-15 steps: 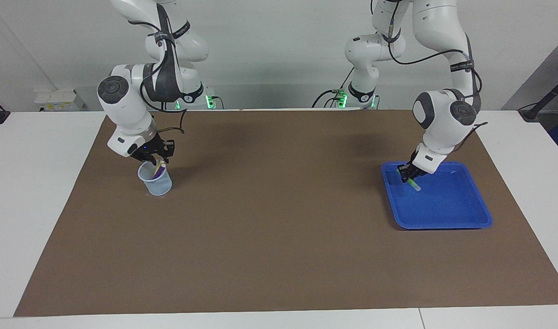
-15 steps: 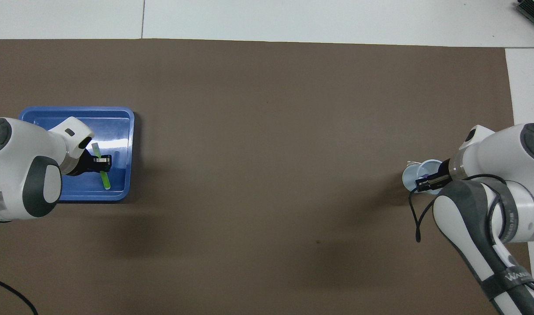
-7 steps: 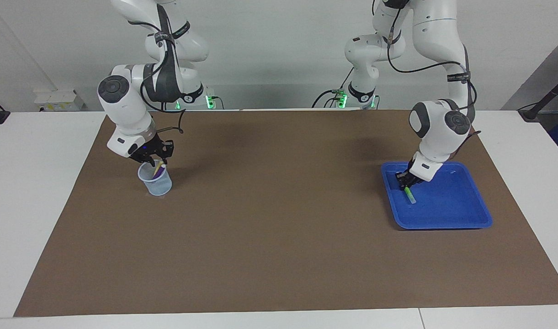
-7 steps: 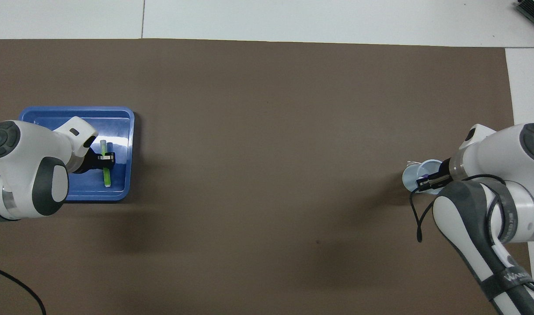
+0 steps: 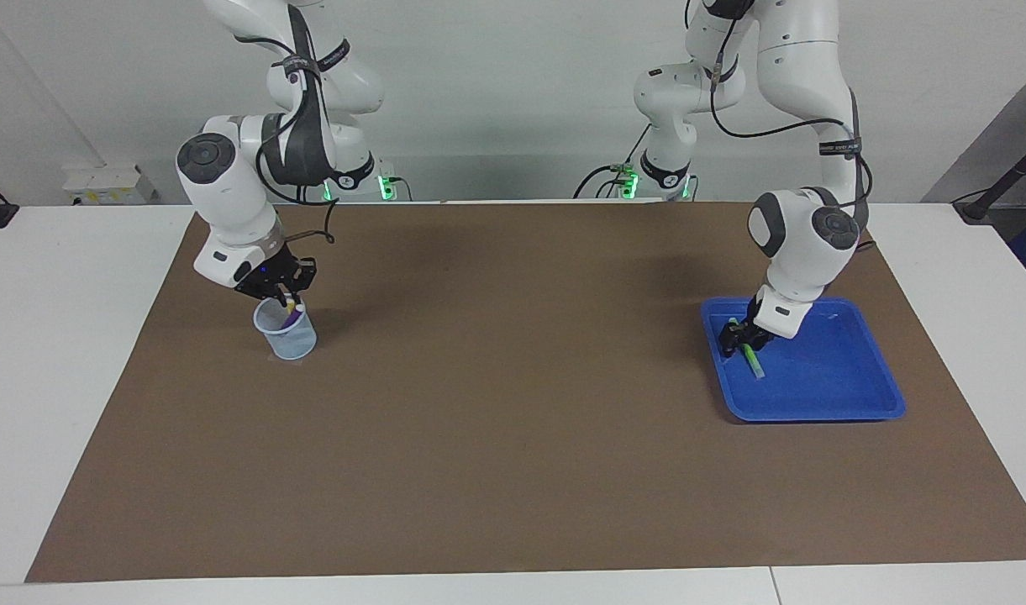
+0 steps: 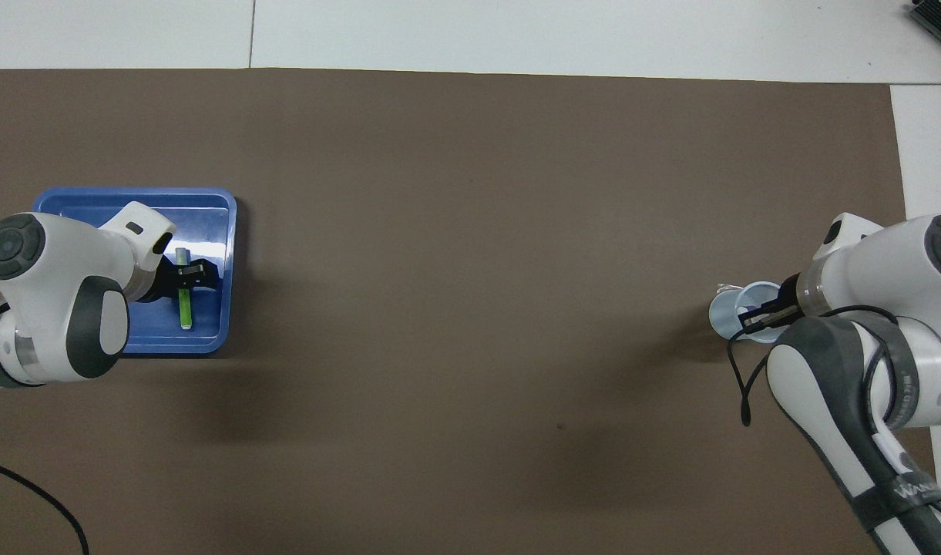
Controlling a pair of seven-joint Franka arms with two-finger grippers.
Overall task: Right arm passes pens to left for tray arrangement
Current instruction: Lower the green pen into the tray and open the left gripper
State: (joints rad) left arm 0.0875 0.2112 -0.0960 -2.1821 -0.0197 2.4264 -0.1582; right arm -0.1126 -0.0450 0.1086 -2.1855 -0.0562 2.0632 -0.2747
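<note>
White right arm's black two-finger right gripper (image 5: 287, 301) is closing on 1 slim pen in the translucent pale-blue cup (image 5: 286, 330); lift straight. Left gripper (image 5: 741, 340) is opening over the green pen (image 5: 753, 357) lying in the bright blue tray (image 5: 849, 395).

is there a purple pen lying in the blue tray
No. The only pen in the blue tray is the green pen; the purple pen stands in the translucent cup.
</note>
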